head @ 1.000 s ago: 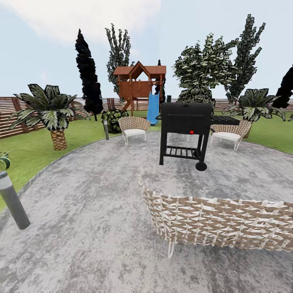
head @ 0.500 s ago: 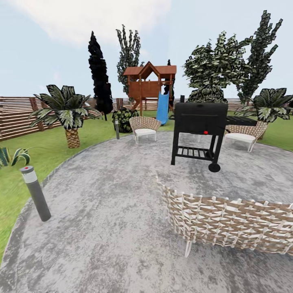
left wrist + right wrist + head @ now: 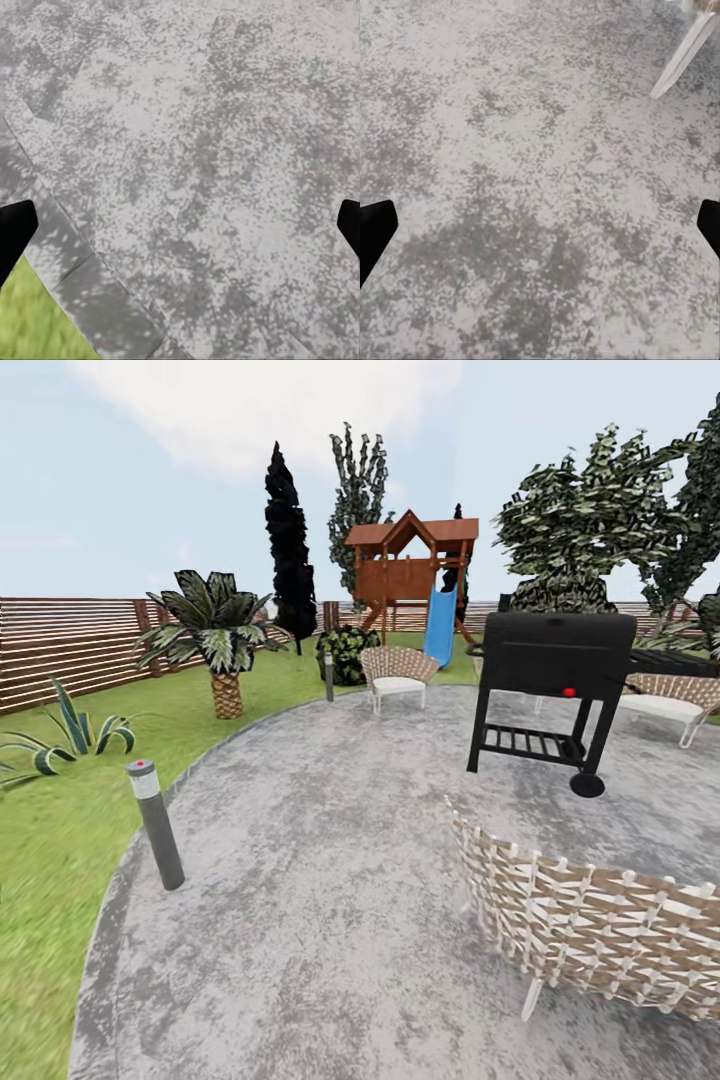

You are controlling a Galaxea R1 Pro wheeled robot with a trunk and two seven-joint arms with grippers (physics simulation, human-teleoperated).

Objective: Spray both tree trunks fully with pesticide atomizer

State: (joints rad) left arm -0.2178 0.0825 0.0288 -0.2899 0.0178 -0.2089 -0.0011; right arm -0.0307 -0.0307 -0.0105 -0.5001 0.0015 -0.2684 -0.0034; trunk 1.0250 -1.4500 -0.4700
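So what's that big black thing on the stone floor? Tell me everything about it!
It's a barbecue grill, all black and looking like metal. The top is a boxy lid, shut, with one small red knob on the front. Four thin legs hold it up, with a slatted shelf low between them and a round black wheel at the nearer right leg. A flat side shelf sticks out on its right. It stands upright on the grey stone paving, behind a woven chair and apart from it.

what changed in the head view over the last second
The whole picture slid right: the camera turned left, not the things. The grill, playhouse and near wicker chair now sit further right, and more fence, grass and an agave have come in at left. Nothing was gripped or let go. Both grippers hang open over the paving.
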